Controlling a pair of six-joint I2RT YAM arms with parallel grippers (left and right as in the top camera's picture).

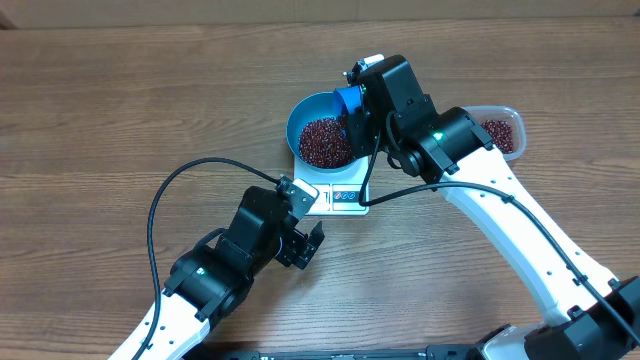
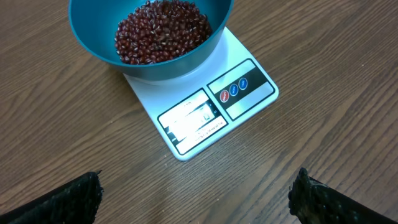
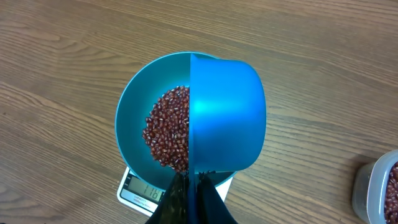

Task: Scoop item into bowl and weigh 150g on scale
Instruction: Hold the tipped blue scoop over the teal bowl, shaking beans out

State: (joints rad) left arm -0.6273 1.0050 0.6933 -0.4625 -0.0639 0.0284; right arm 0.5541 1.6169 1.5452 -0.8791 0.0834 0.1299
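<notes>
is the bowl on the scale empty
No, the bowl sitting on the scale holds a heap of dark red beans.

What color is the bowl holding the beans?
The bowl is teal-blue, clearest in the left wrist view.

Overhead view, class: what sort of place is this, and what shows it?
Probably a robotics test bench, not a kitchen: a wood-grain table, two robot arms, and a scale under a bowl of beans.
</notes>
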